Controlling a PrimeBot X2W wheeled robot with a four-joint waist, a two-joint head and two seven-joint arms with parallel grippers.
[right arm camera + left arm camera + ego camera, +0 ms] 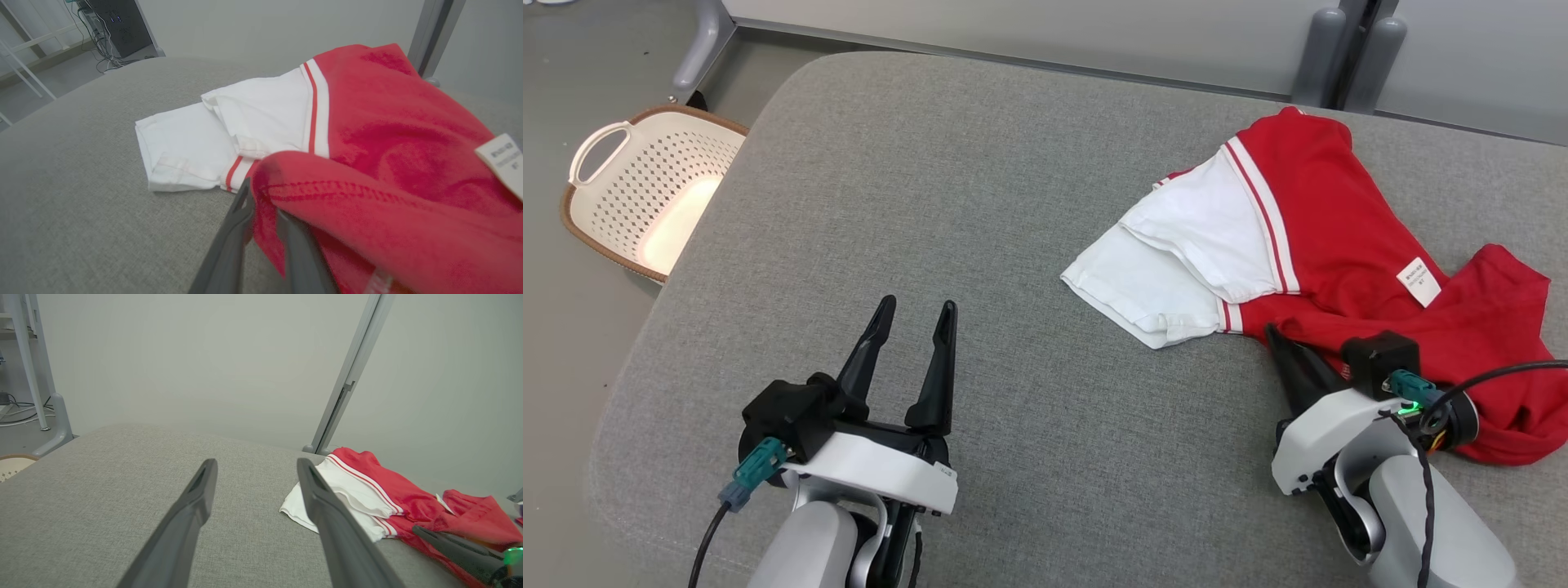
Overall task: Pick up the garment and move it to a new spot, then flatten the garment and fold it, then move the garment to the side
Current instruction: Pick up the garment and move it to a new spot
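Red-and-white T-shirt point(1339, 237) point(388, 494) point(388, 122), shown crumpled and partly doubled over on the right-hand portion of the grey padded table point(1013, 204), near its far edge. The white sections point(1176, 253) lay toward the table's middle. The red body was bunched toward the robot's right, with a white care label point(1417, 282) point(500, 159) facing up.

The cloth appeared thin, light and limp. It would likely drape and stretch from any single hold, so a stitched edge was judged a firmer purchase than the loose middle.

The right gripper point(1278, 339) point(263, 204) met the garment at its near red hem point(327, 188). In the right wrist view the two dark fingers were drawn close together with a fold of that hem pinched between them and red cloth spilling over one finger.

The left gripper point(917, 305) point(256, 463) was poised over bare padding well apart from the T-shirt, its fingers spread and holding nothing. A second hold along the same hem, or at a shoulder, would probably be needed to spread the cloth flat.

A perforated white laundry basket point(662, 163) stood on the floor beyond the table's left edge.
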